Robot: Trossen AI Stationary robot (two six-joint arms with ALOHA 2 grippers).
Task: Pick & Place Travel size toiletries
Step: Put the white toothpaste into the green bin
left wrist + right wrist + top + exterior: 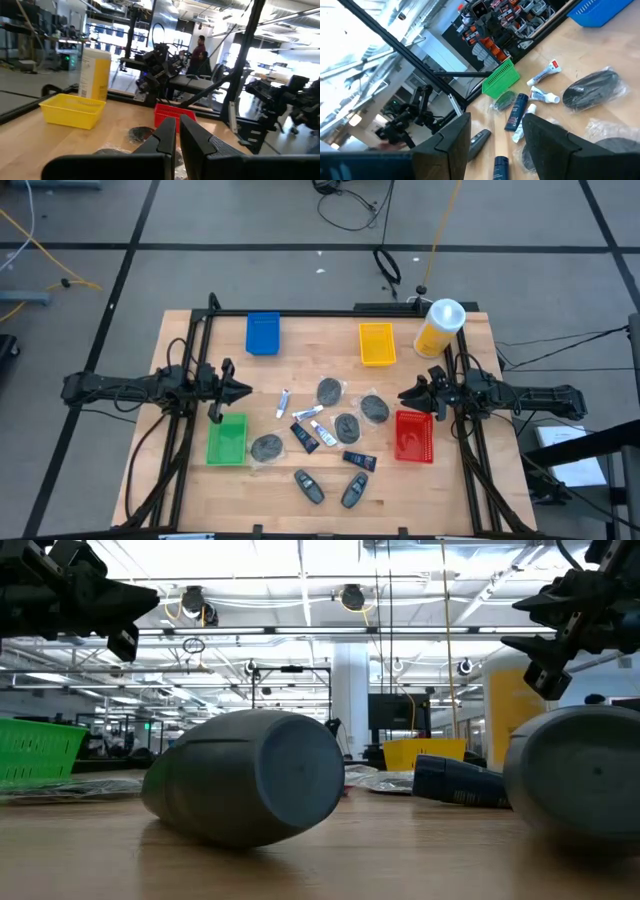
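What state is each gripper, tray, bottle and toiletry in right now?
left gripper: shut, empty, above the table.
right gripper: open, empty, above the table.
yellow bottle: upright, capped.
green tray: looks empty.
blue tray: looks empty.
yellow tray: looks empty.
red tray: looks empty.
travel size toiletries: all loose on the table, none in a tray.
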